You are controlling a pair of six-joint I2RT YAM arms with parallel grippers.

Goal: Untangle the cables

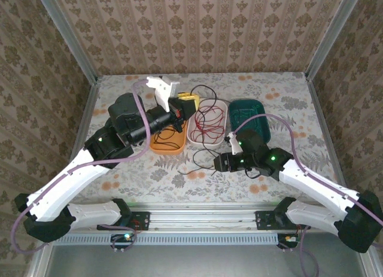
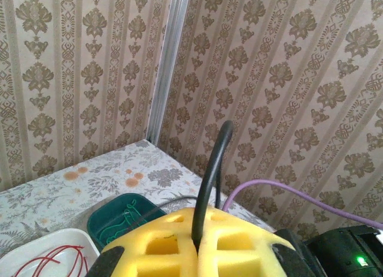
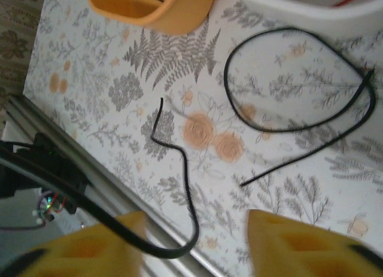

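So the left gripper is pinching the black cable, and the right gripper has its jaws apart beside a slack stretch. If both pull now, only the left one will draw the cable along.

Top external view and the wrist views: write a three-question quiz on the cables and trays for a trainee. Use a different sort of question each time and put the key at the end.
1. True or false: the red cable lies in the white tray.
2. Which cable is clamped between the pads of the left gripper? A: red. B: green. C: black.
3. Fill in the blank: the green cable lies in the ____ tray.

Key
1. True.
2. C, the black cable.
3. Dark green: it lies in the dark green tray.
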